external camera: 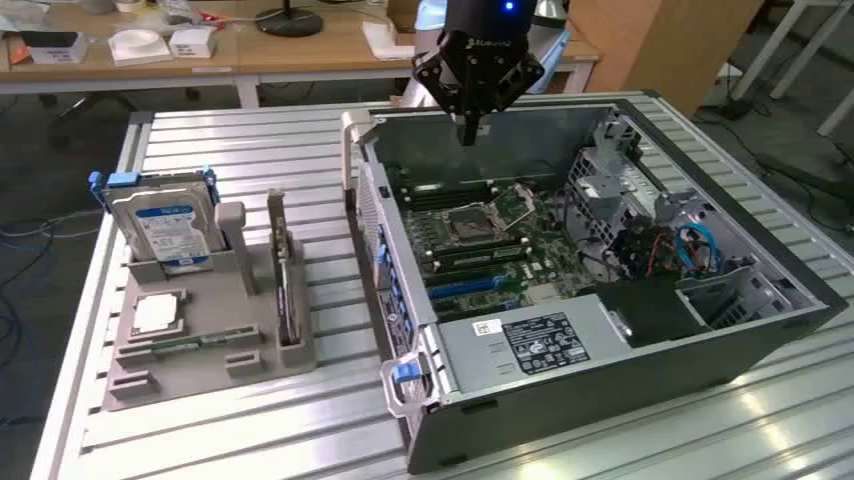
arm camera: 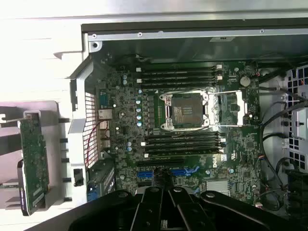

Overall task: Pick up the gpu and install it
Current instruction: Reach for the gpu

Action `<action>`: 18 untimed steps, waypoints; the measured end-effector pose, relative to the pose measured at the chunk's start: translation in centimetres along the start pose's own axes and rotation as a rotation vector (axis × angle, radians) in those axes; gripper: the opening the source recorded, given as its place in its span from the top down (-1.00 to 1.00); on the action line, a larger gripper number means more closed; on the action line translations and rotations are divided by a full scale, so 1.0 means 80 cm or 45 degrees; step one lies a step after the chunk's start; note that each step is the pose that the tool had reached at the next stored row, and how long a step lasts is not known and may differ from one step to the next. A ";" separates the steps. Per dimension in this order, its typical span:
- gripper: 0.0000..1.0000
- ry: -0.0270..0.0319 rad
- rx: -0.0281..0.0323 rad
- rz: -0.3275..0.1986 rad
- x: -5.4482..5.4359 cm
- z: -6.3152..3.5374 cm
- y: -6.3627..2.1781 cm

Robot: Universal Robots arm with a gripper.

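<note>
Over the open case's far end, gripper pinched together and empty, gpu upright in a holder by the table's edge, exterior view's left.

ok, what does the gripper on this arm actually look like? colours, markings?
Gripper is all black, with a wide angular body built from bolted linkage bars that tapers to a narrow tip. Small pale lettering runs across the body, too small to read. A blue light glows just above it.

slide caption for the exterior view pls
Shut gripper hovers over the open PC case, gpu standing untouched in its holder beside the case.
</note>
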State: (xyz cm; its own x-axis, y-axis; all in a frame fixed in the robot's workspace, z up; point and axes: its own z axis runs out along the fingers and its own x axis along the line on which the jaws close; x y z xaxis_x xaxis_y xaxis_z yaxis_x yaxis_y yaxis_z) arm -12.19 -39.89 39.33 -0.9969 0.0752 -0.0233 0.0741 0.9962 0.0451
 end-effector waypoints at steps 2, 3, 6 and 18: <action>0.80 -0.0001 0.0000 0.000 0.000 0.000 0.000; 0.80 -0.0001 0.0000 0.000 0.000 0.000 0.000; 0.80 0.0000 0.0000 0.000 0.000 0.000 0.000; 0.80 -0.0001 0.0000 0.000 0.012 0.000 -0.001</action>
State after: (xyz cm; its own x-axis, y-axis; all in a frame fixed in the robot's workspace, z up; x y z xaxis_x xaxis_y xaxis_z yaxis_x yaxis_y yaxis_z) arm -13.12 -39.89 39.33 -0.9969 0.0753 -0.0233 0.0742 0.9962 0.0451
